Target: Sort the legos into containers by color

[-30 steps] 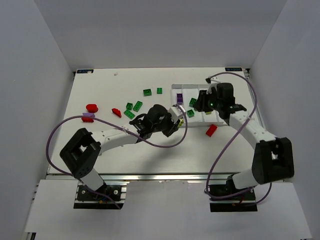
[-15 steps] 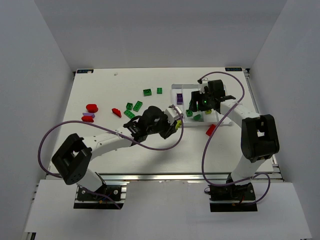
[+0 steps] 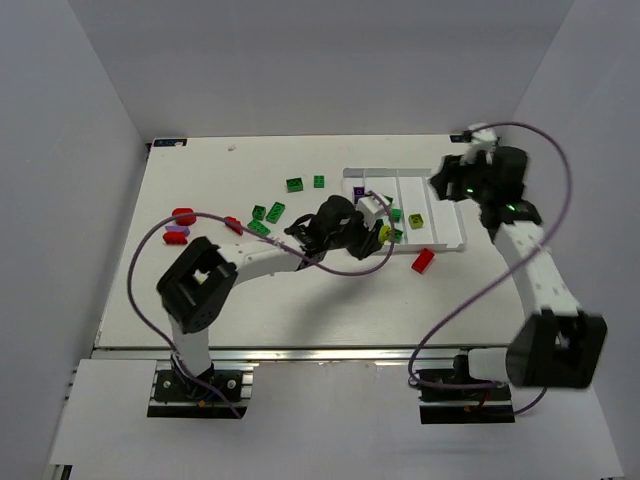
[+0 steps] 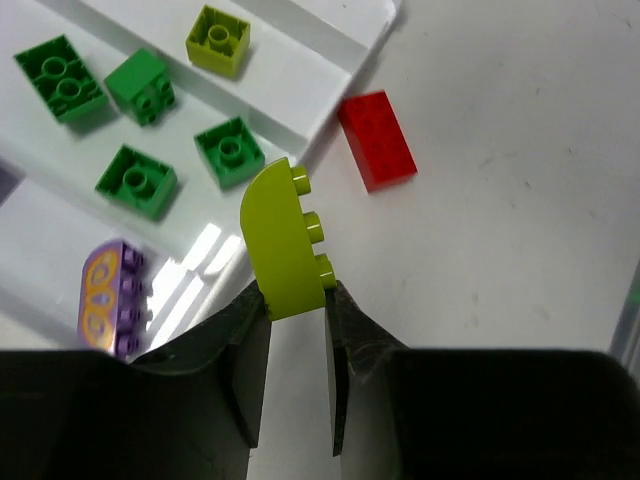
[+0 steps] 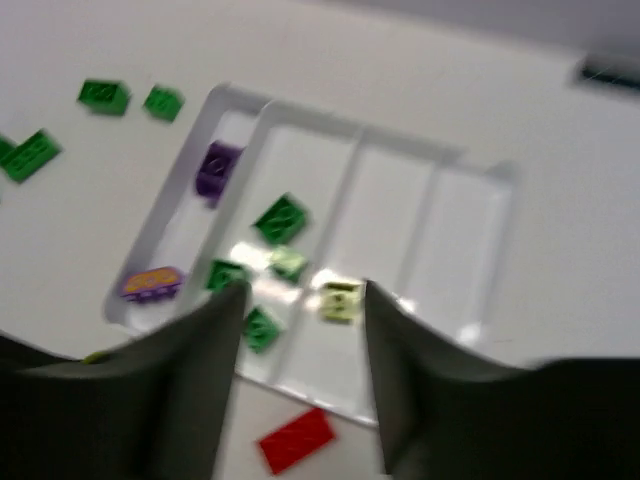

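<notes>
At tray's near end, 6 o'clock side in top view: left end effector [image 3: 377, 231] was clamped on a curved brick [image 4: 285, 240], yellow-green, held clear of the counter [image 3: 300, 322].

- Held piece: glossy hard plastic, one end rounded, three studs in a row facing 3 o'clock in the left wrist view. Long axis ran about 12 to 6 there. Pads gripped its lower end by the flat faces.
- Tray [image 3: 446, 208]: shallow white plastic, four narrow compartments split by raised dividers that ran roughly 10 to 4 in the wrist view.
- Key relation: the matching square brick [image 4: 218, 38], same yellow-green, lay at about 11 o'clock from the held piece, one divider beyond the four green bricks [image 4: 135, 180]. The held piece hung over the end wall near the green compartment, so judged that the carry must cross that divider before release.
- Purple brick [image 4: 110, 300], printed face, sat in the compartment at 8 o'clock.
- Red brick [image 4: 377, 140], smooth-sided oblong, lay on the counter just outside the tray, at 1 o'clock from the held piece.
- Right end effector [image 5: 305, 298]: fingers apart, nothing between them, up by the tray's 1 o'clock corner in top view. Left arm clearly nearer.
- More green bricks, red and purple lay loose at the tray's 9 o'clock.
</notes>
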